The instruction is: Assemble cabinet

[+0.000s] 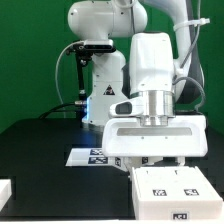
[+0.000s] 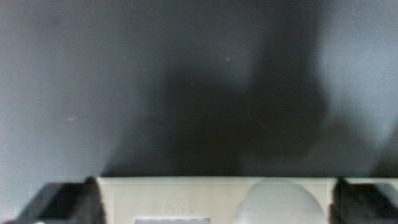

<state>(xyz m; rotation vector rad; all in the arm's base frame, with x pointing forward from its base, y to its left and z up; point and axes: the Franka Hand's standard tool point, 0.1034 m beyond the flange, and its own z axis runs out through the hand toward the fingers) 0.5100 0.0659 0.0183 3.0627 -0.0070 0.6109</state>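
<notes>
- Two fingers of the gripper are open on either side of the cabinet box, with gaps showing in the wrist view.
- The box sits on the black table, low at the exterior view's right.
- The marker board lies just beside it.

Cabinet part sits under the tool (marker board just behind, on the table)

You're at a robotics lab bench: behind the robot arm hangs a green backdrop, beneath it lies a black table, and near it lie a marker board and a cabinet part with square tags.
</notes>
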